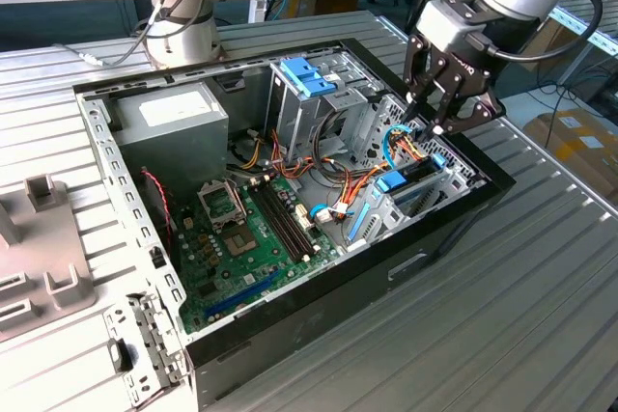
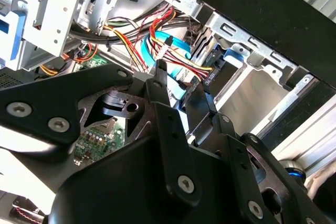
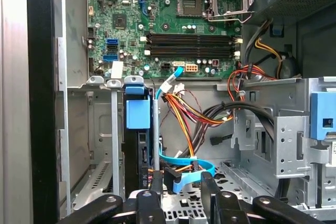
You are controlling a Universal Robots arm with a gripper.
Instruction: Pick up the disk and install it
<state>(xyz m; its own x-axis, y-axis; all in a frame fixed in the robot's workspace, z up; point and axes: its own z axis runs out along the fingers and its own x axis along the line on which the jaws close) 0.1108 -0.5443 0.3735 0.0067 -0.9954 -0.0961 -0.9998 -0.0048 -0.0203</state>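
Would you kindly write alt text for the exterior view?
A robot gripper hovers over the drive bays at the exterior view's right end of an open computer case, above a blue-railed disk seated among cables. A green motherboard lies inside.

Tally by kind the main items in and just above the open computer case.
Grey boxy metal power supply: 1
Green motherboard: 1
Metal drive cage with light-blue plastic top: 1
Black disk with blue plastic rails, standing in its bay: 1
Black robot gripper, jaws open above the disk: 1
Total: 5
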